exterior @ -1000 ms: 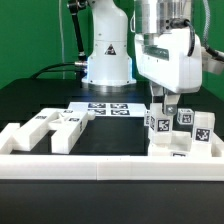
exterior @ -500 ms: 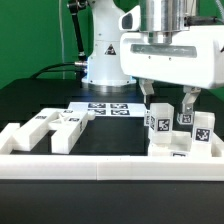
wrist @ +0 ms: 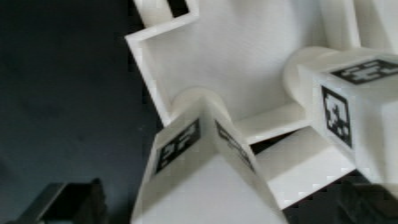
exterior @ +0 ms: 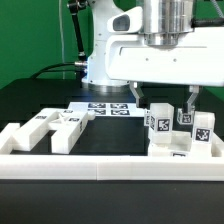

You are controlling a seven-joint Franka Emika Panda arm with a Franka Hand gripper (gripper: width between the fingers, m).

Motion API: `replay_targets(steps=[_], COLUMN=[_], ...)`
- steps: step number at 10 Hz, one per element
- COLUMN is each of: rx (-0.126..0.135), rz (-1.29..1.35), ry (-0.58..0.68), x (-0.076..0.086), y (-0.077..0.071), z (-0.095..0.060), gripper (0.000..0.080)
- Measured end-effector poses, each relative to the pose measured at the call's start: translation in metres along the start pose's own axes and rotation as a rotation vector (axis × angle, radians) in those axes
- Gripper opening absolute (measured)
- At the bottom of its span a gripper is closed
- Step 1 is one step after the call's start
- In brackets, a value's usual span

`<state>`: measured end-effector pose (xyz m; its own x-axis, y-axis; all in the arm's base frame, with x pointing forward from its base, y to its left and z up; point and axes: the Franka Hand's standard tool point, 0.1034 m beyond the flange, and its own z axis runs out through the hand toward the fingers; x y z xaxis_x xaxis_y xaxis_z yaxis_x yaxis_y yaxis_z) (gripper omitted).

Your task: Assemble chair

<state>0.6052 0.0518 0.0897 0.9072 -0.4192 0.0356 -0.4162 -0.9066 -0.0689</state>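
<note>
The partly built chair (exterior: pixel 182 137) stands at the exterior view's right against the white front rail: a low white base with three tagged upright blocks (exterior: pixel 160 122) on it. My gripper (exterior: pixel 164 103) hangs over those blocks, open wide, one finger (exterior: pixel 138 100) on each side and the top of one block between them. In the wrist view I look straight down on a tagged block (wrist: pixel 192 150), a second tagged block (wrist: pixel 356 85) and a flat white slab (wrist: pixel 205 60). Two dark fingers show at the edge.
Several loose white chair parts (exterior: pixel 55 128) lie at the exterior view's left on the black table. The marker board (exterior: pixel 105 108) lies behind them by the robot's base. A long white rail (exterior: pixel 100 165) borders the front edge.
My jaws have spread from a narrow grip at one upright block to fully open, letting it go. The hand has stayed at the same height; the blocks stay standing.
</note>
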Motion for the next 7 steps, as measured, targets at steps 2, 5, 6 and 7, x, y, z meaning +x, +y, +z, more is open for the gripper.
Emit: replay_targets(steps=[2, 5, 6, 7], rx=[-0.008, -0.017, -0.019, -0.02], rz=[-0.146, -0.384, -0.46, -0.486], ry=[0.009, 0.011, 0.01, 0.01], x=[0.001, 0.005, 0.006, 0.007], y=[-0.001, 0.006, 0.009, 0.011], z=[-0.001, -0.001, -0.001, -0.001], gripper=[0.0649, 0.0649, 0.0649, 0.0649])
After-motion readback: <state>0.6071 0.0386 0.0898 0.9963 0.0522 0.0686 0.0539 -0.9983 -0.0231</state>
